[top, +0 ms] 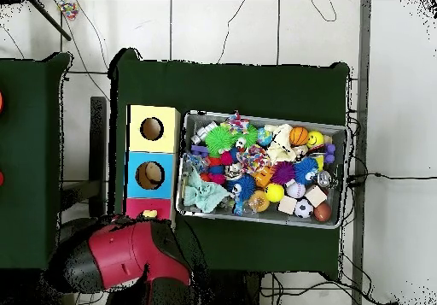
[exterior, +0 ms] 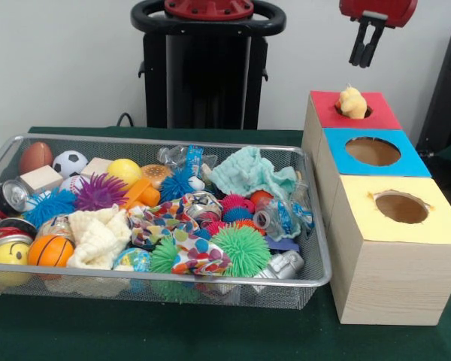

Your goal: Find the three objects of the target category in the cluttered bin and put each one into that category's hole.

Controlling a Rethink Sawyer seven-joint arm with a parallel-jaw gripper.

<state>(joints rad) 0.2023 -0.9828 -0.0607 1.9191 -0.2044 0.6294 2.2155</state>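
Plush toy (exterior: 352, 102), pale yellow, sits half-sunk in the hole of the red-topped box (exterior: 384, 115), upper right of the front view. Gripper (exterior: 367, 54) hangs directly above it, apart from it, fingers close together and holding nothing. Blue-topped box (exterior: 410, 158) and yellow-topped box (exterior: 436, 219) line up toward lower right, holes bare. Wire bin (exterior: 316, 248) fills the left half, heaped with spiky balls, sports balls, cloths, cans and wooden blocks. Overhead, the red arm (top: 119, 255) covers the lower left.
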